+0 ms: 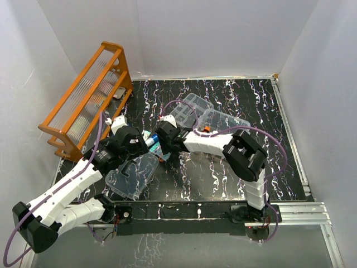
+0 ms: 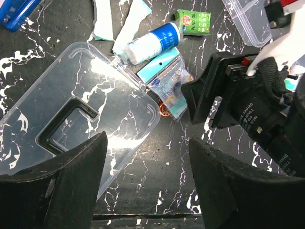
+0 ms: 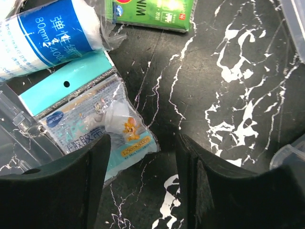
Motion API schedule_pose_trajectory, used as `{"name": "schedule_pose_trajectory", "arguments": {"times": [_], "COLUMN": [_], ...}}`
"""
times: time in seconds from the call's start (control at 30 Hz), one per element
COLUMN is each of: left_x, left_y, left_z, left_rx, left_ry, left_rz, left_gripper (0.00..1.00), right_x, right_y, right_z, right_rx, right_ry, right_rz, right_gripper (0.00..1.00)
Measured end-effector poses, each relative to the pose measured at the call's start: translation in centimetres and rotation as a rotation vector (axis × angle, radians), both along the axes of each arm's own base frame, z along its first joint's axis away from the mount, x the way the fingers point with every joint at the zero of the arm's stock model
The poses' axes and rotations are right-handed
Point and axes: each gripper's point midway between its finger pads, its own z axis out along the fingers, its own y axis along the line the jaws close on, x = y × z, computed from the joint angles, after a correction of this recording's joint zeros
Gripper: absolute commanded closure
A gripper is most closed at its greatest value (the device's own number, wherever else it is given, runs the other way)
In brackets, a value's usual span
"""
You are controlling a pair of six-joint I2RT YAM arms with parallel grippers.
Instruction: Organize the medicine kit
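The medicine kit lies in parts. Its clear lid (image 1: pixel 133 176) (image 2: pixel 71 109) with the dark handle lies flat at the front left. Two clear containers (image 1: pixel 192 107) (image 1: pixel 223 120) sit behind the arms. Loose on the table are a blue-and-white bandage roll (image 2: pixel 153 42) (image 3: pixel 47 33), a teal packet (image 2: pixel 169 81) (image 3: pixel 90 112), a green box (image 2: pixel 193 21) (image 3: pixel 152 12) and two white tubes (image 2: pixel 102 21). My left gripper (image 2: pixel 147 160) hangs open over bare table at the lid's edge. My right gripper (image 3: pixel 142 152) (image 2: pixel 238 102) is open, its left finger over the packet's edge, holding nothing.
An orange wooden rack (image 1: pixel 89 97) with ribbed clear panels stands at the back left. A blue object (image 2: pixel 14 12) lies beyond the lid. White walls close in the table on three sides. The two wrists sit very near each other at centre left.
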Motion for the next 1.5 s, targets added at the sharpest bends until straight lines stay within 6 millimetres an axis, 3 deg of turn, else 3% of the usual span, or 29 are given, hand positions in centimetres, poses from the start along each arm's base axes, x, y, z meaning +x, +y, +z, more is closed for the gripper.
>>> {"name": "schedule_pose_trajectory", "arguments": {"times": [0.4, 0.87, 1.17, 1.3, 1.5], "left_x": [-0.2, -0.4, -0.7, -0.9, -0.8], "left_y": [0.2, 0.3, -0.6, -1.3, -3.2], "left_z": [0.0, 0.4, -0.3, -0.6, 0.2], "left_rx": [0.000, -0.018, -0.047, -0.076, -0.168], "left_ry": [0.006, -0.004, 0.022, 0.040, 0.044], "left_rz": [0.011, 0.015, -0.014, -0.032, -0.073], "left_gripper": [0.31, 0.30, 0.29, 0.27, 0.23], "right_x": [0.0, -0.1, -0.9, -1.1, -1.3], "right_y": [1.0, 1.2, -0.4, -1.1, -0.7], "right_z": [-1.2, -1.5, -1.1, 1.1, 8.3], "right_rx": [0.009, 0.074, 0.072, 0.098, 0.244], "right_ry": [0.028, 0.071, 0.077, 0.061, -0.022], "right_rz": [0.016, 0.002, -0.019, -0.026, 0.003], "right_gripper": [0.59, 0.99, 1.00, 1.00, 1.00]}}
